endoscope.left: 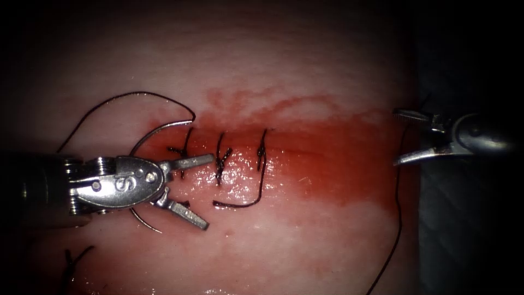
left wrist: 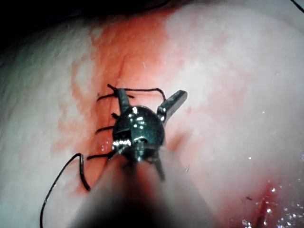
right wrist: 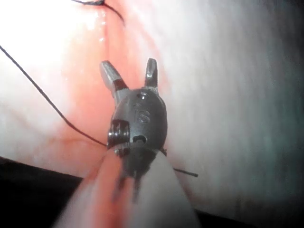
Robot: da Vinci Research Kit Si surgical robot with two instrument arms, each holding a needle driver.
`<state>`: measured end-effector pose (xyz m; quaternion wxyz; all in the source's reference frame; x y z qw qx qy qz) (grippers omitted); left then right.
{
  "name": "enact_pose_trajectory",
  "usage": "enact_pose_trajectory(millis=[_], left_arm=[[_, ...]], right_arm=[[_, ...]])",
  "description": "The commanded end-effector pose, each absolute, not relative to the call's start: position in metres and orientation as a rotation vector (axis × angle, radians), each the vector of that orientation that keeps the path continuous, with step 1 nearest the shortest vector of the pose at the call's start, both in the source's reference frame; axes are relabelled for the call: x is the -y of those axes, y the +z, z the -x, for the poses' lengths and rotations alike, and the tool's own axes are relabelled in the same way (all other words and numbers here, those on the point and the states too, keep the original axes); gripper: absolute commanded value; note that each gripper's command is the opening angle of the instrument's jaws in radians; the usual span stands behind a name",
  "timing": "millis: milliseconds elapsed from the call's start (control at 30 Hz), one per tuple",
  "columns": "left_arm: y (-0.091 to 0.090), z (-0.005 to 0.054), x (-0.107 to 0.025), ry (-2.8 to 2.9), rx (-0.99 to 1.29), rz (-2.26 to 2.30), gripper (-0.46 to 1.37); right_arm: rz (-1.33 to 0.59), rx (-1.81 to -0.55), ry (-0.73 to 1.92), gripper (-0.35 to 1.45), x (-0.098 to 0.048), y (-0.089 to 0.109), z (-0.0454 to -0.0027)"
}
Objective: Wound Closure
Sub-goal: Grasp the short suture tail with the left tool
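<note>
The tissue has a cut crossed by three dark stitches, with red fluid around them. My left tool is at the cut's left end, jaws wide open and holding nothing. The curved needle lies free beneath it, one end above the tool and the other below; its middle is hidden, so I cannot tell whether it is in the tissue. Thread loops away from its upper end. My right tool hangs open at the tissue's right edge, holding nothing. The left wrist view has the left tool over the stitches.
A long thread runs down the tissue's right edge past the right tool, and it passes behind the right tool as thread in the right wrist view. A loose thread tail curls below the right-hand stitch. Dark background lies beyond the right edge.
</note>
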<state>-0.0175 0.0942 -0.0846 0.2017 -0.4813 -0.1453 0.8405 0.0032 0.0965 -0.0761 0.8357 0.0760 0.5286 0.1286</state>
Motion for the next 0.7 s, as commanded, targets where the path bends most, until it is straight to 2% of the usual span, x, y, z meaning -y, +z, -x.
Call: enact_pose_trajectory(millis=[33,233,700], left_arm=[[-0.0846,0.0175,-0.0941,2.348,0.405,1.345,0.76],[-0.0834,0.0184,-0.093,2.398,0.406,1.27,0.69],[-0.0823,0.019,-0.0924,2.41,0.412,1.216,0.7]], right_arm=[[-0.164,-1.119,0.27,1.03,-0.0966,-0.0761,-0.0032],[-0.164,-1.12,0.27,1.02,-0.0965,-0.0762,-0.0032],[-0.162,-1.115,0.271,1.01,-0.0964,-0.0762,-0.0031]])
